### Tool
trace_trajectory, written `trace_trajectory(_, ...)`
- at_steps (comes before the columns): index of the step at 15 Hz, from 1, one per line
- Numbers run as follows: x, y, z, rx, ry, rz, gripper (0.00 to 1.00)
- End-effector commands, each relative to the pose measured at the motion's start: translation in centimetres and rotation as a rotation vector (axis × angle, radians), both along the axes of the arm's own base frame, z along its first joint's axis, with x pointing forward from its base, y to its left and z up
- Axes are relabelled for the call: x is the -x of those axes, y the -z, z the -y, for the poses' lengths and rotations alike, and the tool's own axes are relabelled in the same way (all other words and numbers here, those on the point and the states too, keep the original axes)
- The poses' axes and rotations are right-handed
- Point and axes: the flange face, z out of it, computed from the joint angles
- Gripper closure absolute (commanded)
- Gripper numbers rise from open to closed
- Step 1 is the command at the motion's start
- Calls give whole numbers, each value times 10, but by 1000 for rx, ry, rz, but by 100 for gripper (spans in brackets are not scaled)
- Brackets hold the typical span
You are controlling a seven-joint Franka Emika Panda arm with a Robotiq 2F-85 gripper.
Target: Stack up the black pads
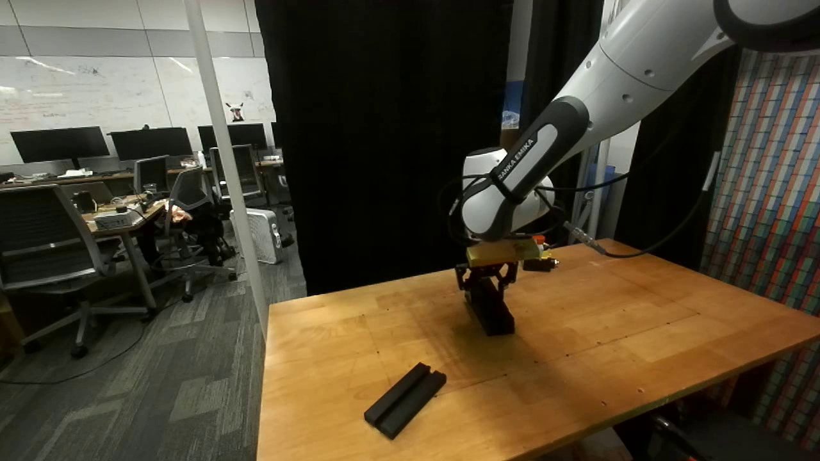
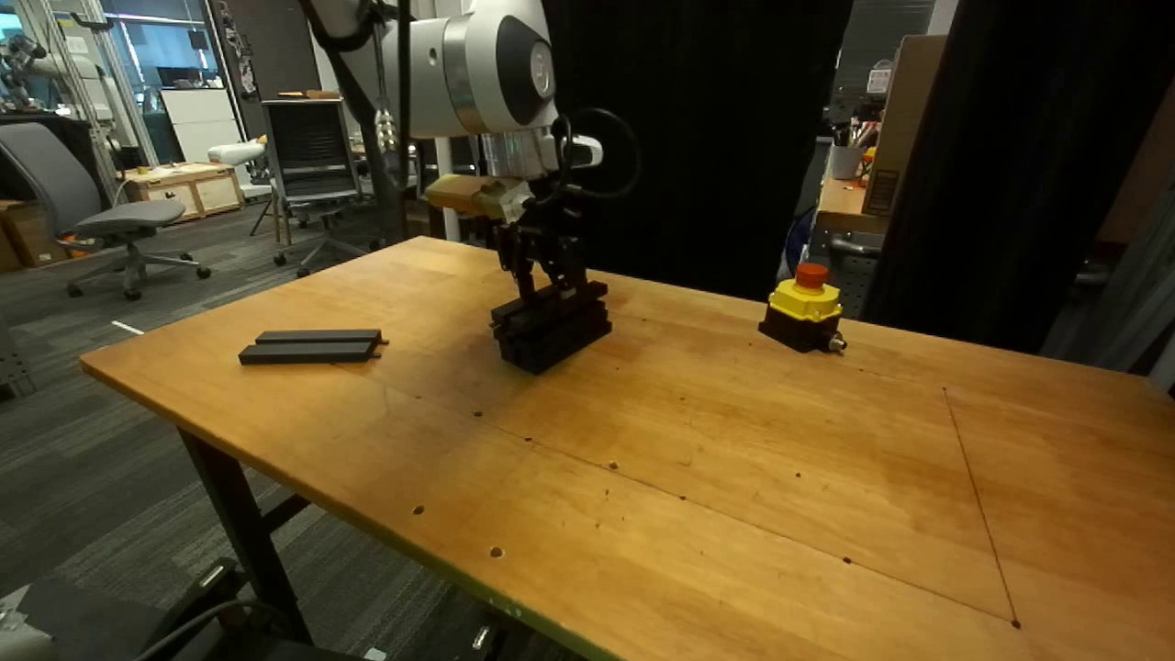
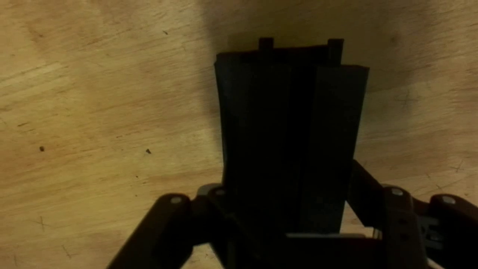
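In both exterior views a dark stack of black pads (image 2: 553, 338) stands on the wooden table, its layers hard to count. My gripper (image 2: 543, 286) is down over it. The wrist view shows the uppermost black pad (image 3: 257, 112) between my fingers (image 3: 365, 194), which close on its two long sides, so the gripper is shut on it. Two small pegs stick out beyond its far end. Apart from the stack, a loose black pad (image 1: 405, 401) with a lengthwise groove lies flat on the table. The lower part of the stack is mostly hidden in the wrist view.
A yellow box with a red button (image 2: 804, 308) sits on the table (image 2: 688, 441), off to the side of the stack. Black curtains (image 1: 397, 141) hang behind the table, and a cable (image 1: 672, 237) loops beside the arm.
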Motion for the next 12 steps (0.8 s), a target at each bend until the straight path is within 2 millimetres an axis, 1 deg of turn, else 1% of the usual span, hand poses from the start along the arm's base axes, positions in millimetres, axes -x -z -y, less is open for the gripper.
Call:
trace_trajectory(1, 6, -11, -2, 7, -23, -3, 55)
trace_trajectory(12, 6, -8, -1, 12, -40, -34, 55)
